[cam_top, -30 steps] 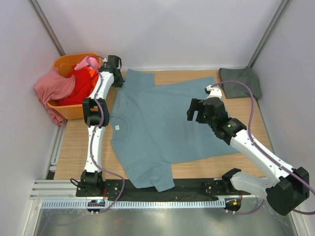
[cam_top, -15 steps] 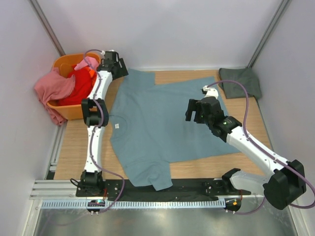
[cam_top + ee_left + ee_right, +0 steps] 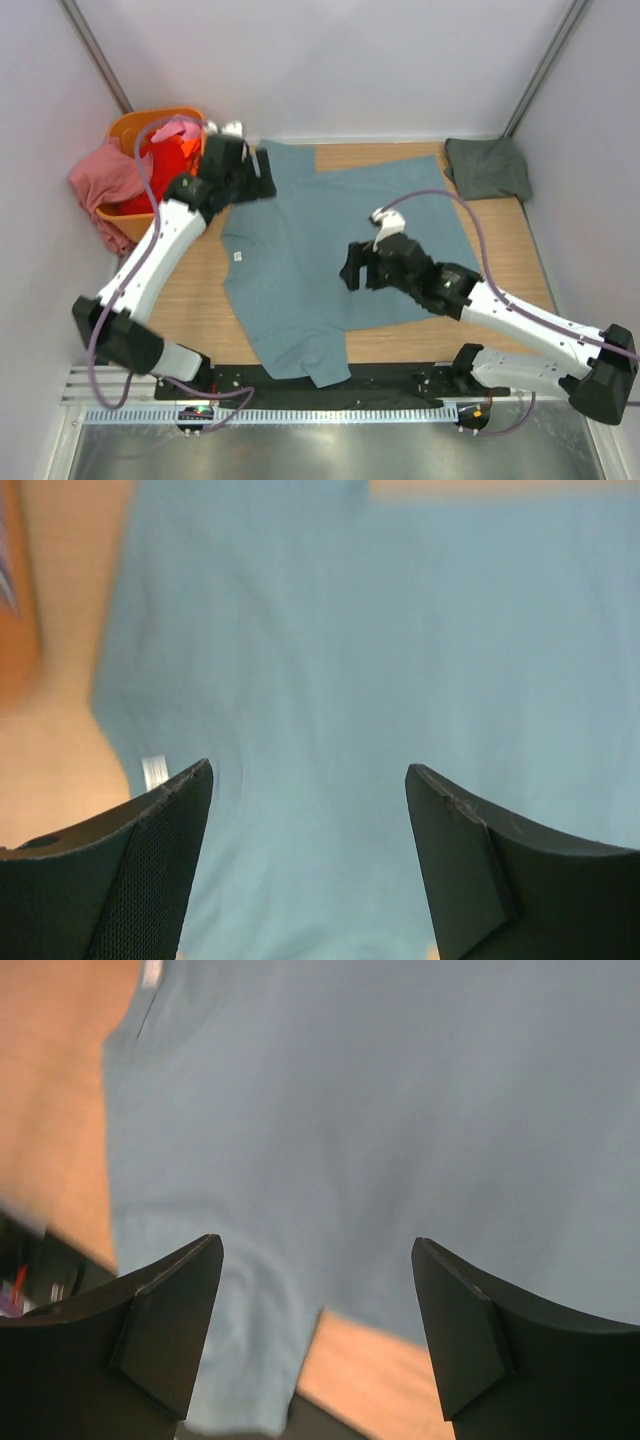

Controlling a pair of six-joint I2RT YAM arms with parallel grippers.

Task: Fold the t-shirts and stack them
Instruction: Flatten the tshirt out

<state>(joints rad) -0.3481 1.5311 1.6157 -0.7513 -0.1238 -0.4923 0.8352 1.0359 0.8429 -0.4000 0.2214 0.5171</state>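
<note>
A large dusty blue-teal t-shirt lies spread flat on the wooden table, its collar and white label to the left. My left gripper hovers open over its far left shoulder. In the left wrist view the gripper has only the blue cloth below it. My right gripper is open above the shirt's middle. In the right wrist view the gripper looks down on the near sleeve. A folded dark grey-green t-shirt lies at the back right. Pink, red and orange t-shirts sit in the basket.
The orange plastic basket stands at the back left, with the pink shirt draped over its rim. The blue shirt's near sleeve overhangs the table's front edge onto the black rail. White walls close in the left, back and right sides.
The left gripper has opened, left the shirt's far left corner and come nearer, its elbow swinging out left. The right gripper has moved left and nearer, over the shirt's middle.
</note>
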